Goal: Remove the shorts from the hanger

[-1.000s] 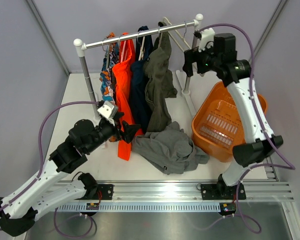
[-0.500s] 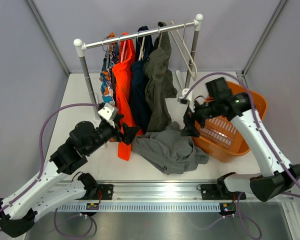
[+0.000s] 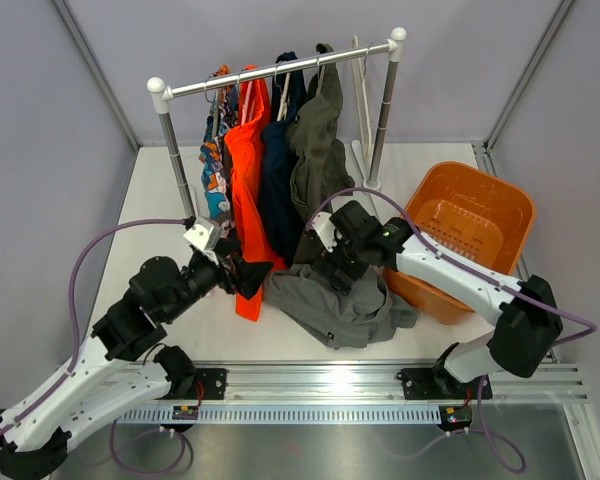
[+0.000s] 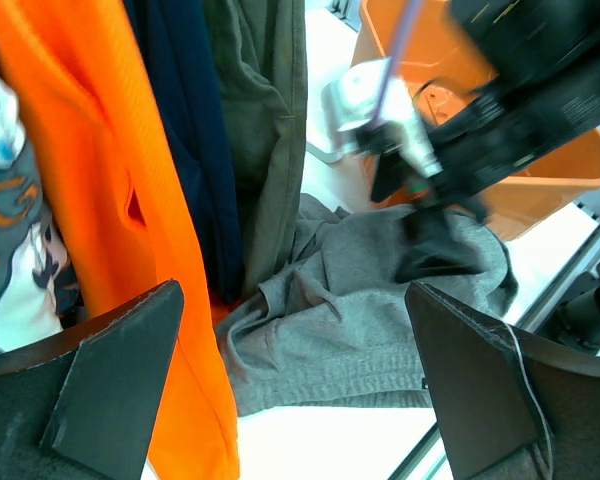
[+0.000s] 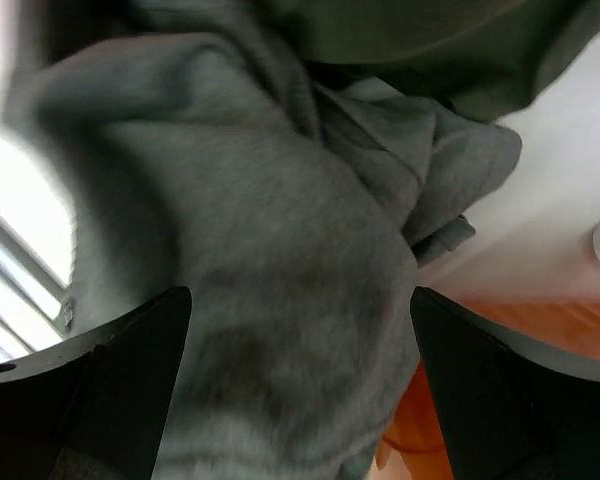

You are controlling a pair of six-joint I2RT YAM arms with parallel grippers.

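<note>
On the white tabletop [image 3: 160,200] a clothes rail [image 3: 270,70] stands toward the far edge. The dark olive-green shorts [image 3: 320,150] hang near its right end beside a navy pair [image 3: 278,185] and an orange pair [image 3: 245,170], and an orange basket [image 3: 480,190] sits toward the right edge. The mid-grey shorts [image 3: 330,305] lie crumpled on the tabletop midway along the near edge, just left of the basket. The right arm [image 3: 450,272] holds its jaws spread wide over that grey heap, not closed on it, and the left arm [image 3: 145,300] holds its jaws wide apart and empty near the orange pair's hem.
</note>
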